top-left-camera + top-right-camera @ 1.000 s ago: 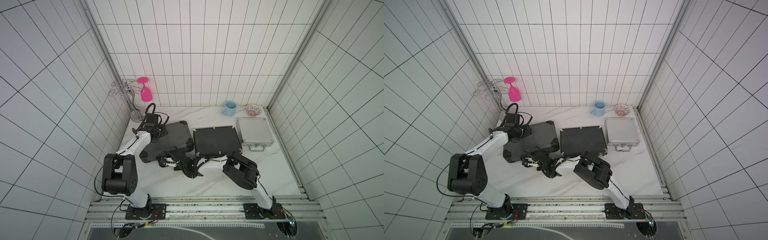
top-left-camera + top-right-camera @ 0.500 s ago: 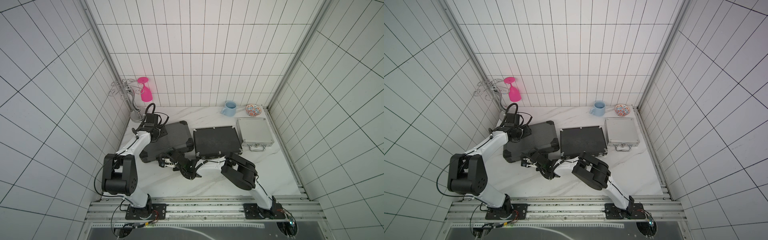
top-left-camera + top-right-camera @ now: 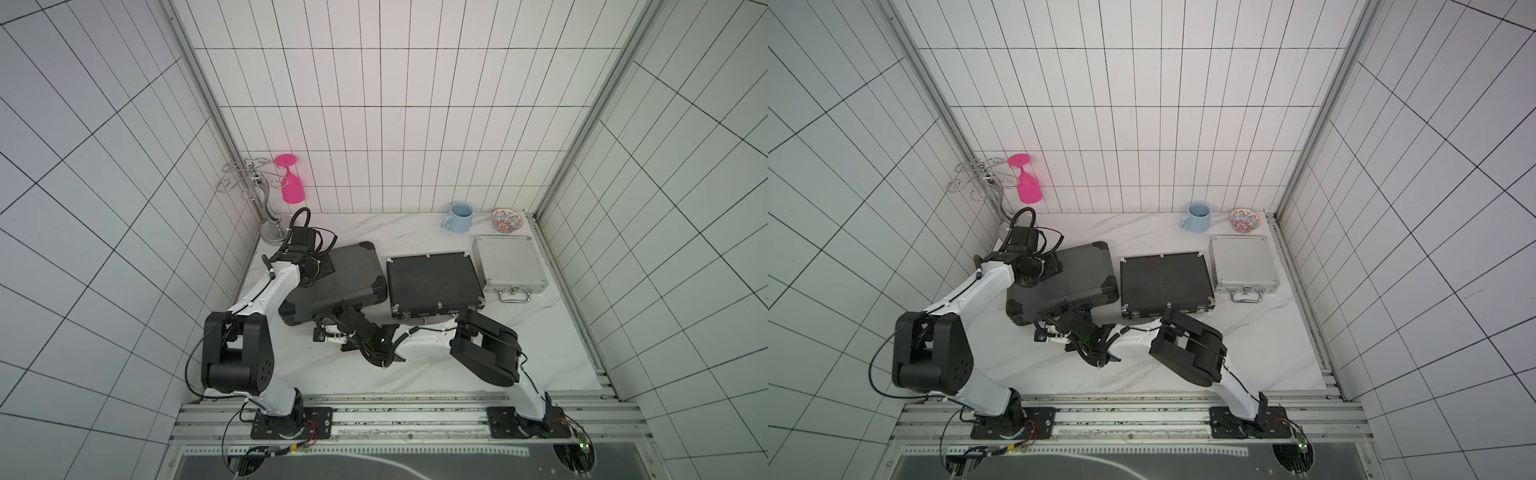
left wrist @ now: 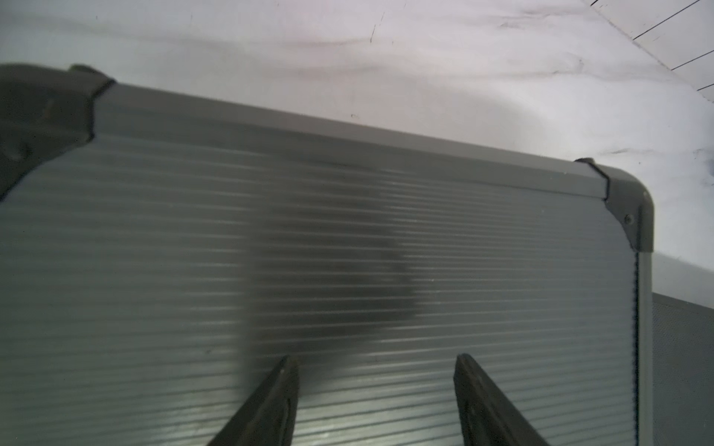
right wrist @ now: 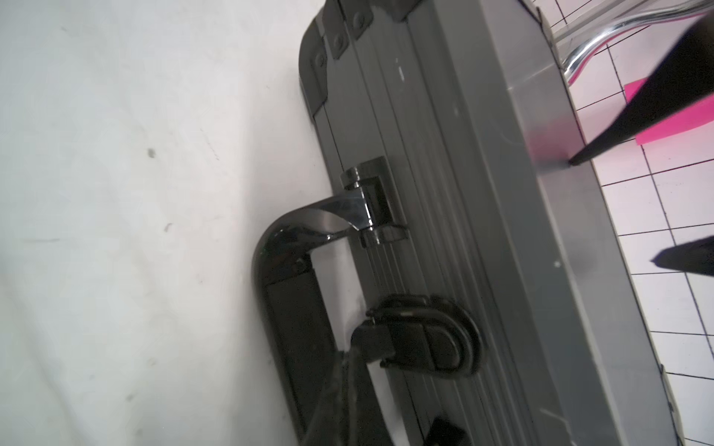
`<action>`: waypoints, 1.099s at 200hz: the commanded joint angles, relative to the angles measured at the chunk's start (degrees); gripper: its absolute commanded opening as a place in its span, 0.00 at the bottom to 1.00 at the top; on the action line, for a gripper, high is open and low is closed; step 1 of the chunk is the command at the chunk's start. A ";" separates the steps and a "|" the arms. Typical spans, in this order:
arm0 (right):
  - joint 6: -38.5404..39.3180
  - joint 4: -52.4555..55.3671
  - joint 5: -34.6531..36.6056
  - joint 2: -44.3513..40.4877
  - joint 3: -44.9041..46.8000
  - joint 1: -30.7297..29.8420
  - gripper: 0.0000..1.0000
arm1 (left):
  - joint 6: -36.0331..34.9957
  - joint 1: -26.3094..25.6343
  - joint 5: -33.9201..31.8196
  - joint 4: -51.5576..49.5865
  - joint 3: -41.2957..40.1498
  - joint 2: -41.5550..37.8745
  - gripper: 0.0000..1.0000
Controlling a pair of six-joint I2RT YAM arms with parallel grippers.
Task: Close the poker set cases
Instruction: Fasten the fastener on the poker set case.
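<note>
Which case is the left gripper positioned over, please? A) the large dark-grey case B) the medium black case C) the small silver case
A: in a top view the left gripper is above the large dark-grey case, and the left wrist view shows that case's ribbed grey lid beneath the open fingers.

Three cases point(image 3: 432, 282) abreast (mug point(image 3: 459, 216) behind)
</note>
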State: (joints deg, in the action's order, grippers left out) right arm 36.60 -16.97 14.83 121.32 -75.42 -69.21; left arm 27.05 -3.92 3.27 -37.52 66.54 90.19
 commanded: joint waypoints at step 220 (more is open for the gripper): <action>-41.97 2.72 -16.24 -4.43 1.18 6.72 0.26 | 1.92 0.85 0.19 -6.24 1.37 -0.90 0.64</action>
State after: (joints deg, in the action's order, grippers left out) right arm -2.35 -13.87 -0.80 115.79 -67.64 -62.37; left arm 28.08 -3.16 3.25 -43.53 68.10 89.95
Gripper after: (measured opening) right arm 0.270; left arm 0.640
